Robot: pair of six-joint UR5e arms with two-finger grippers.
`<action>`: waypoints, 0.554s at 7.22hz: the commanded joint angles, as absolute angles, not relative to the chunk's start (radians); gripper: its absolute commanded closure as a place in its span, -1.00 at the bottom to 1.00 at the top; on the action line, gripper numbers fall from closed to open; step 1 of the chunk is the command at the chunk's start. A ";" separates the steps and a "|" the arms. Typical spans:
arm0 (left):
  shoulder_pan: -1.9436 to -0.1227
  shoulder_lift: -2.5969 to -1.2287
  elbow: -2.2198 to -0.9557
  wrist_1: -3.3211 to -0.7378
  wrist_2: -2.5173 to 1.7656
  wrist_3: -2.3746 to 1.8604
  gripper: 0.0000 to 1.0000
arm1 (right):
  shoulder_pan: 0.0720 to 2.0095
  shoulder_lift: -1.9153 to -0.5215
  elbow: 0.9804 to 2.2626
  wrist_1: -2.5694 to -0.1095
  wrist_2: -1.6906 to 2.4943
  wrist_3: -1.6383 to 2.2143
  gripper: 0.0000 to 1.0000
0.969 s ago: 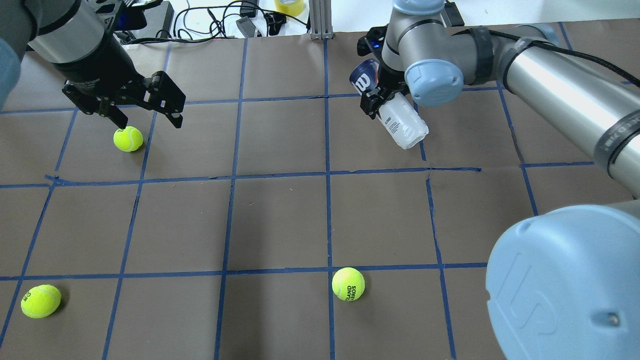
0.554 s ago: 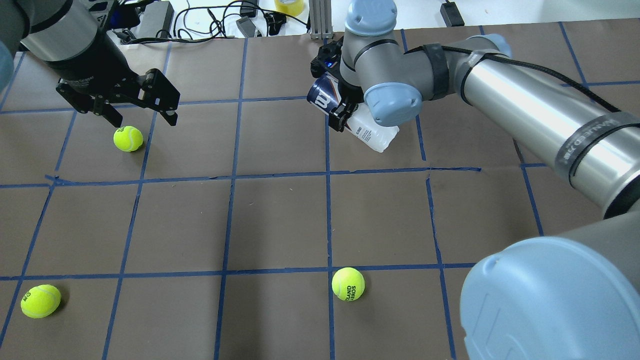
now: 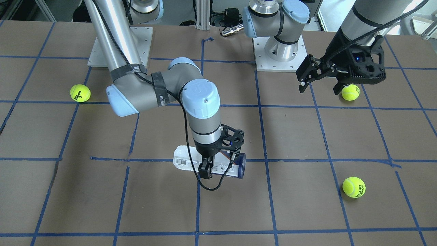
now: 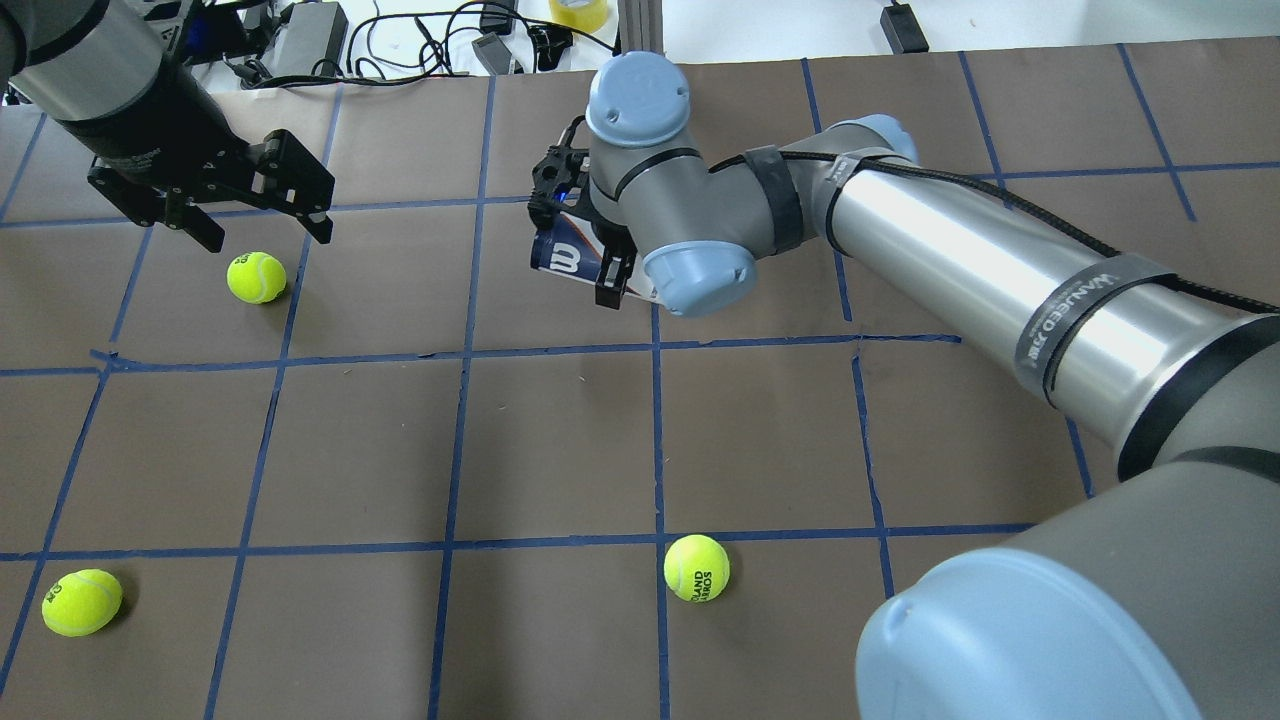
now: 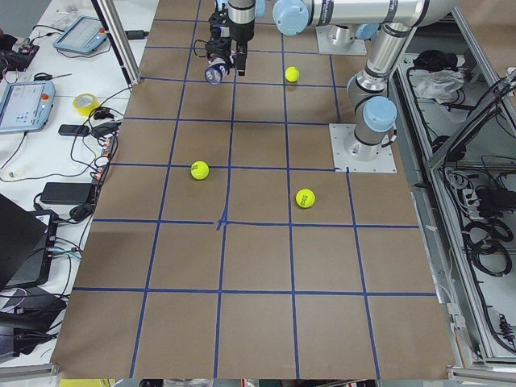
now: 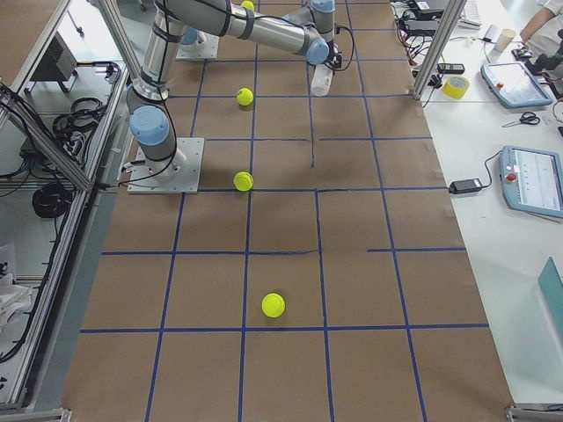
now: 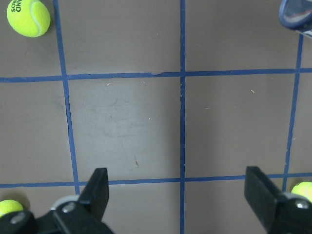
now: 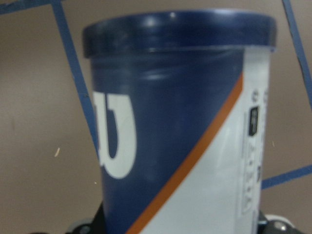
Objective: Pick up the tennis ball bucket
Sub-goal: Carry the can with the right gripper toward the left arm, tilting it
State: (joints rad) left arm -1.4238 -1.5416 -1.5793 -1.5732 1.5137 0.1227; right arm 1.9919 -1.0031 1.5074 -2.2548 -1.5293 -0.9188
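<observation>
The tennis ball bucket (image 3: 186, 162) is a clear tube with a white label and a navy end (image 4: 558, 256). It lies sideways in my right gripper (image 3: 219, 166), which is shut on its middle near the table's far centre. The tube fills the right wrist view (image 8: 180, 122). My left gripper (image 4: 268, 240) is open and empty, high above the table. In the left wrist view the open fingers (image 7: 96, 187) frame bare table, and the tube's navy end (image 7: 297, 13) shows at the top right.
Two more tennis balls lie near the robot's side, one left (image 4: 82, 602) and one centre (image 4: 697, 568). Cables, adapters and a tape roll (image 4: 580, 12) lie past the far edge. My right arm's long link (image 4: 960, 260) spans the right half.
My right arm has carried the tube to the left, across the table's centre line. My left gripper has drifted slightly left and back and stays open.
</observation>
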 commanded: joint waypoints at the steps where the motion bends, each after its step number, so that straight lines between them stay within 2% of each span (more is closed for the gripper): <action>1: -1.408 -1.540 -1.578 -1.574 1.506 0.124 -1.00 | 2.045 -0.977 1.509 -2.260 -1.534 -1.007 -0.63; 4: -1.355 -1.540 -1.580 -1.574 1.496 0.135 -1.00 | 2.068 -0.925 1.499 -2.329 -1.539 -1.114 -0.63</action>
State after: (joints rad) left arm -1.3730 -1.5403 -1.5794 -1.5738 1.4977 0.1305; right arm 2.0603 -0.9416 1.5047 -2.3071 -1.5374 -1.0902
